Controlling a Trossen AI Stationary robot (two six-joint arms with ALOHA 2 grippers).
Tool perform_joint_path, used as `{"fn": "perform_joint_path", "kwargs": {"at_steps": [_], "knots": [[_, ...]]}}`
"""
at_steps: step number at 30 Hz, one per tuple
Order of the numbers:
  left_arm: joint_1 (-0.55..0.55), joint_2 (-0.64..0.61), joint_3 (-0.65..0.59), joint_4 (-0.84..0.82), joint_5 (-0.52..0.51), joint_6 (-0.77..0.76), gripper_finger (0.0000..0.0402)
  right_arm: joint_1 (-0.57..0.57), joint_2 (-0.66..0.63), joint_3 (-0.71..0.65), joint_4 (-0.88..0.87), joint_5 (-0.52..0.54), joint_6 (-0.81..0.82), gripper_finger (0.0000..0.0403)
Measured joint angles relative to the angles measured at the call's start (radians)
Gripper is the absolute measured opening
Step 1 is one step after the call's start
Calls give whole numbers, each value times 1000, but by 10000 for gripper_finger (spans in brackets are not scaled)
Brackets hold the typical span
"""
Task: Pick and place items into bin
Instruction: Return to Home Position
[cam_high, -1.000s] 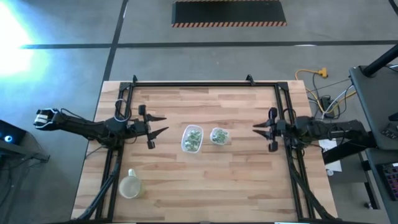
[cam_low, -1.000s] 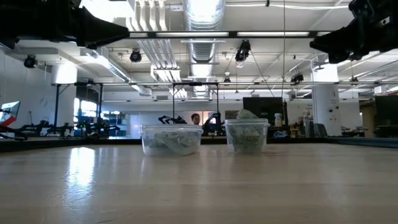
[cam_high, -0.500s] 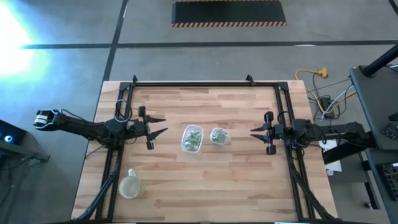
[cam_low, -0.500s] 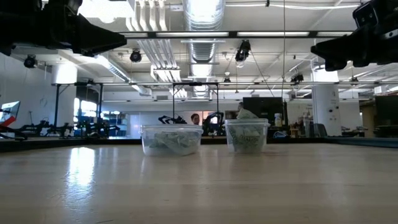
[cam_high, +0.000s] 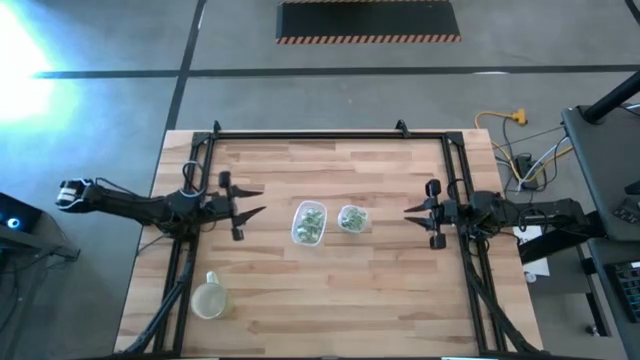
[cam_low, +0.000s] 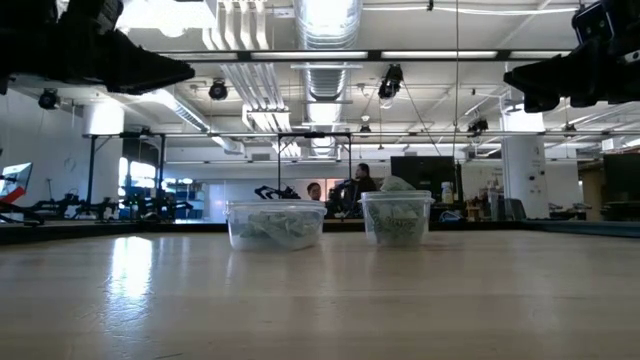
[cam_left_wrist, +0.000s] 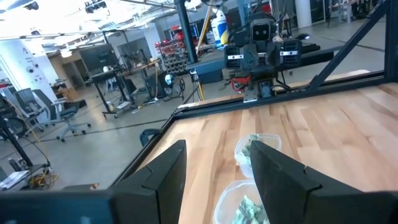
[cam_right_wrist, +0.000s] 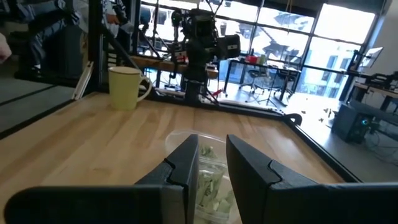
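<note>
Between the left gripper (cam_high: 256, 201) and the right gripper (cam_high: 409, 215), the left part open, the right nearly shut, both empty and held clear above the desk (cam_high: 380, 290) as suits a rest pose, the items (cam_high: 312, 221) lie inside two clear bins (cam_low: 275, 206), so sorting looks finished.

No text, label, brand, number or sign could be read anywhere in these views, on the table or beyond it.

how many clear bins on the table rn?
2. The larger bin is at the middle of the table; the smaller bin just right of it in the high view, not touching. None seems hidden.
</note>
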Motion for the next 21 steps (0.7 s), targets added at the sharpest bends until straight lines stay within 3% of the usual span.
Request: {"fn": "perform_joint_path", "kwargs": {"at_steps": [10,16,21], "knots": [[0,-264,-136,-23,37,6,162,0,1,0,-2,0,11,72],[0,-433,-127,-162,230,25,162,0,1,0,-2,1,15,72],[0,-436,-129,-185,210,33,162,0,2,0,-2,2,19,73]]}}
